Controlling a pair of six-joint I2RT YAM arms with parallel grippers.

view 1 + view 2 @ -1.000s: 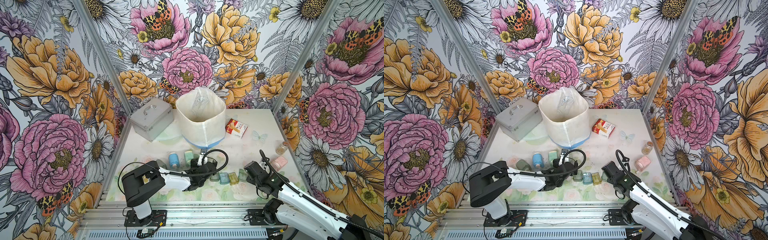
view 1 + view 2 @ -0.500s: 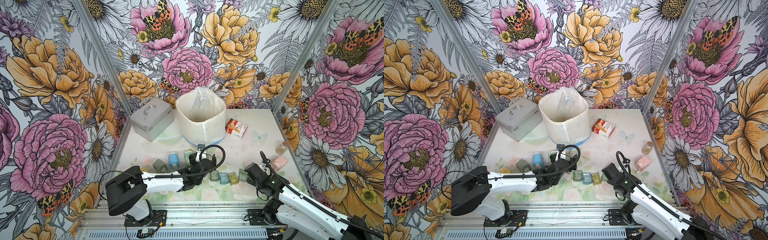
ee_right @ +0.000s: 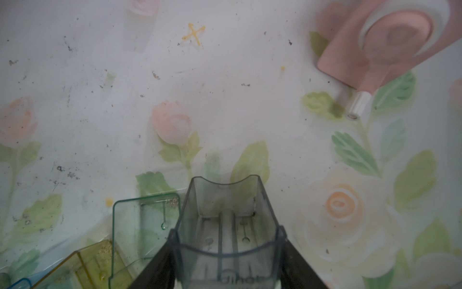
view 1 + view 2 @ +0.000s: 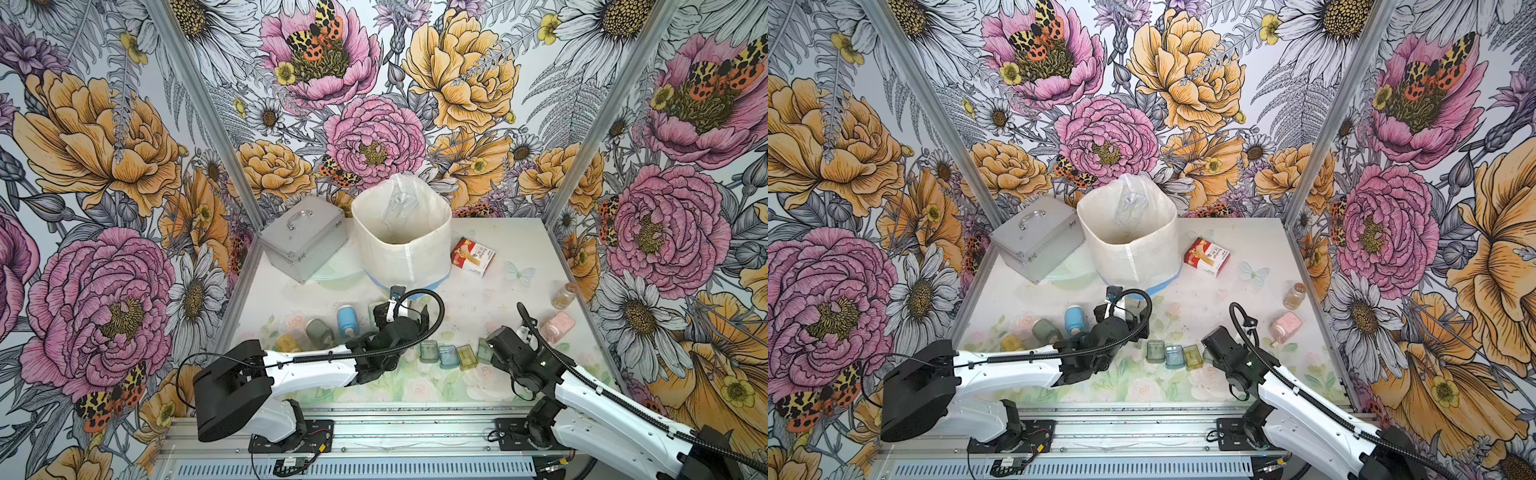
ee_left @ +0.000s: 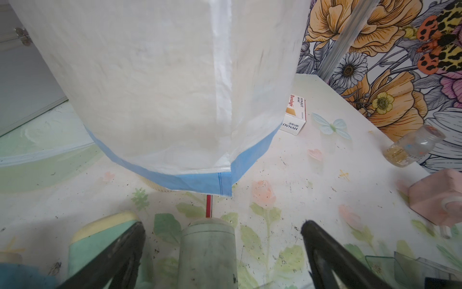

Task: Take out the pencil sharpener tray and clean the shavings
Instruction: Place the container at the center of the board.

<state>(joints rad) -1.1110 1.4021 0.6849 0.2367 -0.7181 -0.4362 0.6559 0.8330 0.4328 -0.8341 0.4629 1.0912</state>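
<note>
near the front edge of the flower-printed table [image 4: 469,299], the smoky clear plastic pencil sharpener tray [image 3: 220,200] sits between the fingers of the right gripper [image 3: 227,230], which touch both walls; clamped or loosened, cannot tell. dark shavings [image 3: 60,169] fleck the tabletop. a clear green tray [image 3: 142,220] lies just beside. the left gripper [image 5: 222,225], spread wide, is held well above a grey-green cylindrical sharpener [image 5: 207,257].

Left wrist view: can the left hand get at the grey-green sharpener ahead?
Likely yes: left hand open, well above the grey-green sharpener, nothing between; a mint sharpener lies beside it.
</note>
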